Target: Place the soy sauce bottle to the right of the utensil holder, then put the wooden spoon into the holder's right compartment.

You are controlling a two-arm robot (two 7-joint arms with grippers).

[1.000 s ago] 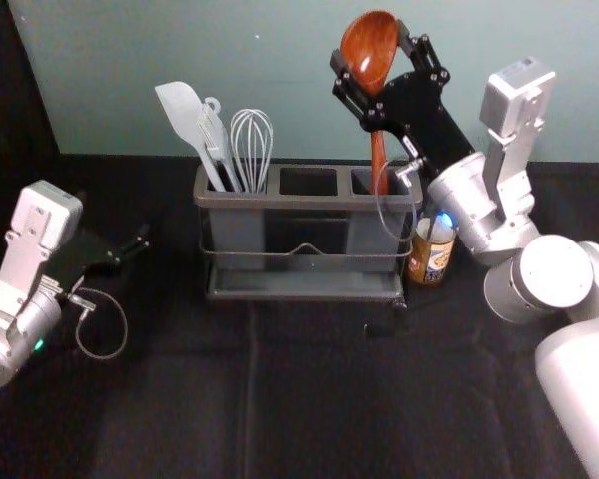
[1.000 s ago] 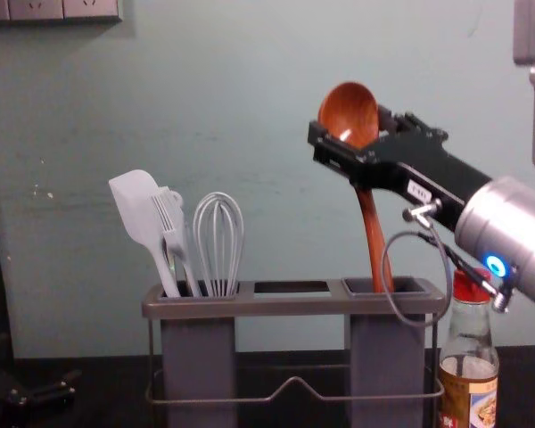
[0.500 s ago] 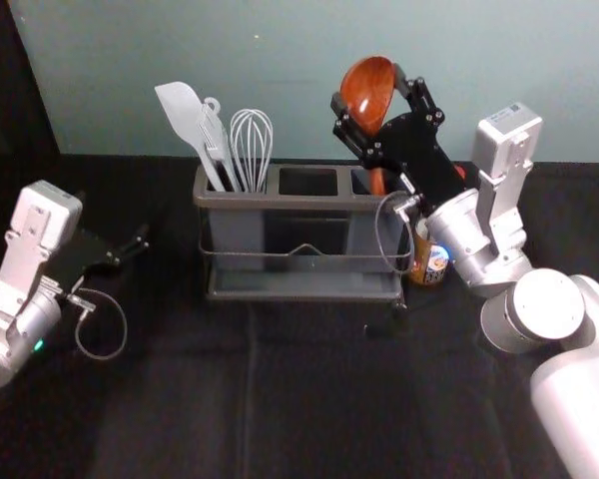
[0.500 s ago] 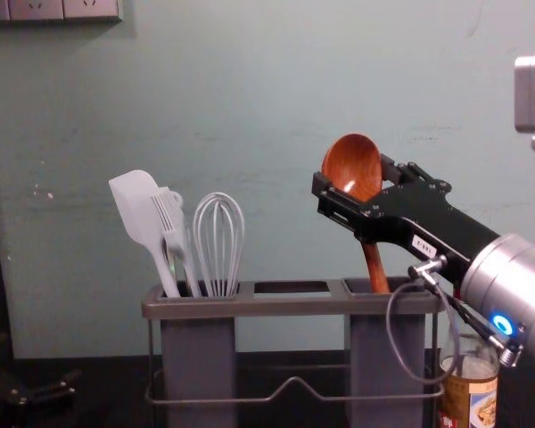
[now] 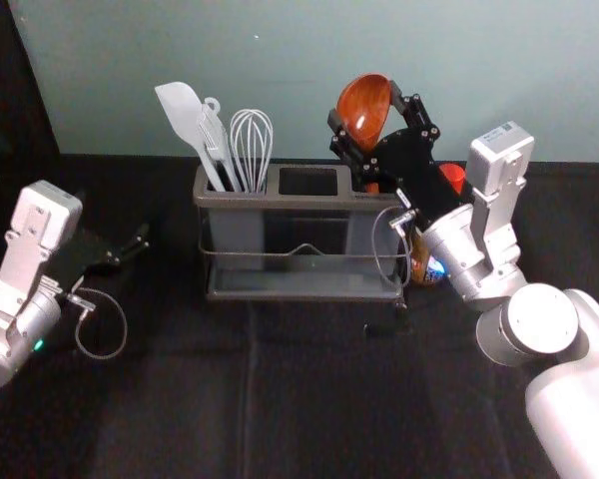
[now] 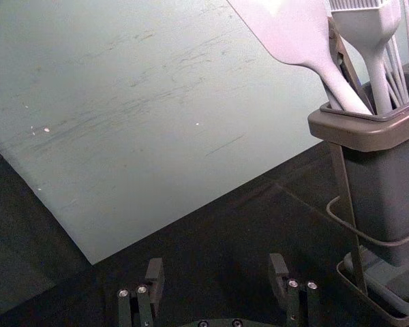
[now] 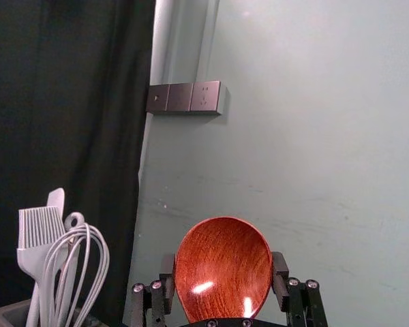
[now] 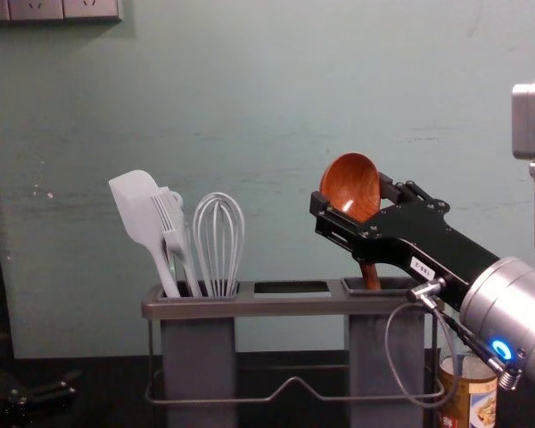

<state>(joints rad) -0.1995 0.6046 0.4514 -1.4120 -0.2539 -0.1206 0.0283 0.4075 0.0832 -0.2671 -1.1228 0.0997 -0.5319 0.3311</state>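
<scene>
- Head view: we see the right gripper [image 5: 365,108] up over the right end of the utensil holder [image 5: 314,202].
- It is pinching the wooden spoon [image 5: 363,102] by its big round part — in the right wrist view we see one finger on each side.
- Down goes the spoon's handle into the right compartment [image 8: 385,357], and we see the round part sticking up high, tipped a bit to the left in the chest view.
- We spot the soy sauce bottle [image 8: 481,406] standing just to the right of the holder, part of it hiding by the right arm [image 8: 526,303]. Its red cap [image 5: 452,177] peeks out in the head view.
- The white spatula [image 8: 138,205], brush [image 8: 169,214] and whisk [image 8: 218,245] lean in the left compartment [image 8: 196,357].
- We find the left gripper [image 5: 138,244] parked left of the holder — its own wrist view shows us two fingers wide apart.
</scene>
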